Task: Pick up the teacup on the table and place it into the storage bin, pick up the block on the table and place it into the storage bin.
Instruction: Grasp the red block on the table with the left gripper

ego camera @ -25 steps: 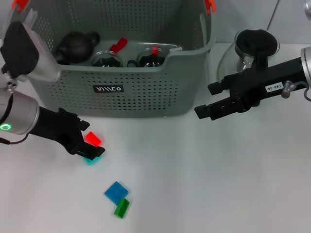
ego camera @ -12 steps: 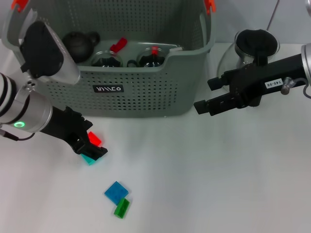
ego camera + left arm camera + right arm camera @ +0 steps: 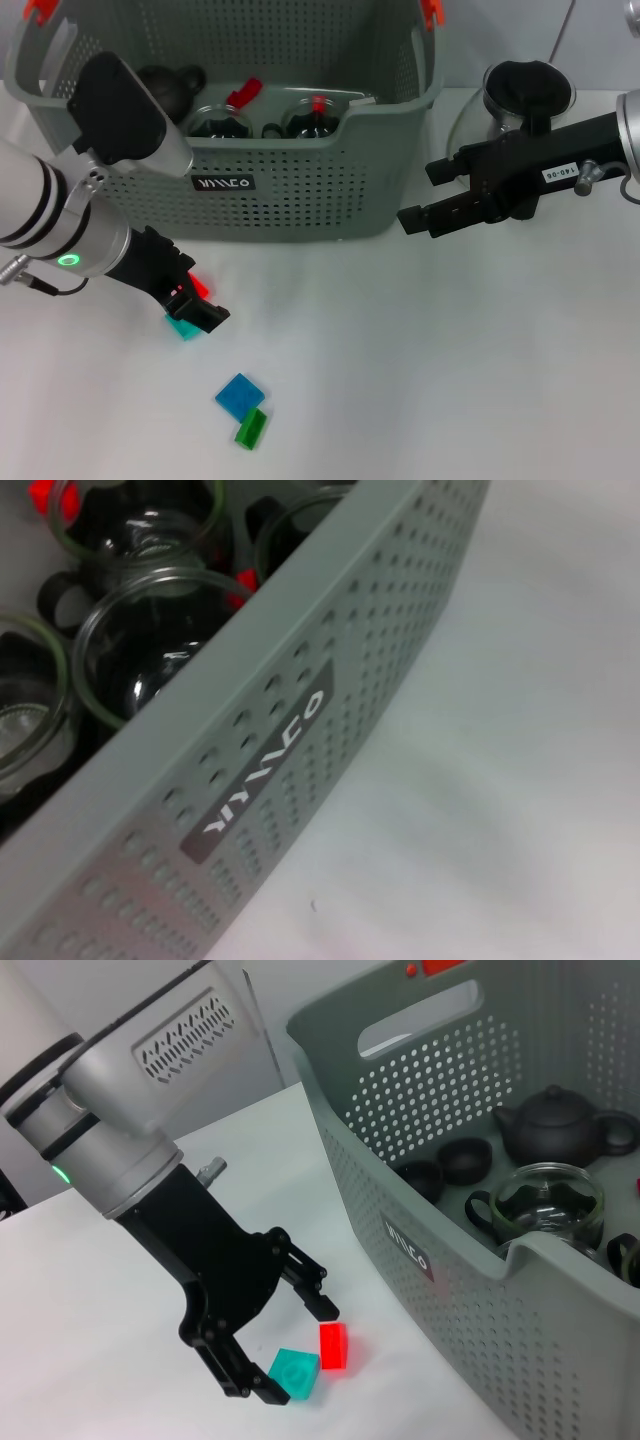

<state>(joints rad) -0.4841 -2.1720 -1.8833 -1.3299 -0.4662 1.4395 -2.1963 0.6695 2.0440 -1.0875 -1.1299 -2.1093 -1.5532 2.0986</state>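
The grey-green storage bin [image 3: 300, 195] stands at the back of the table. Inside it lie a dark teapot [image 3: 560, 1125], small dark teacups [image 3: 467, 1158] and glass cups [image 3: 150, 645]. My left gripper [image 3: 198, 300] is down at the table in front of the bin, open. A red block [image 3: 333, 1345] lies between its fingers, partly hidden in the head view. A teal block [image 3: 296, 1373] rests against the red one by the lower finger. My right gripper [image 3: 428, 198] hovers open and empty beside the bin's right end.
A blue block [image 3: 239, 395] and a green block [image 3: 250, 429] lie together nearer the table's front. A glass pot with a black lid [image 3: 527, 88] stands on a round glass plate behind my right arm.
My left arm has swung in toward the bin, and its gripper has slid slightly right and lower over the red block, hiding more of it. The right gripper has hardly moved.
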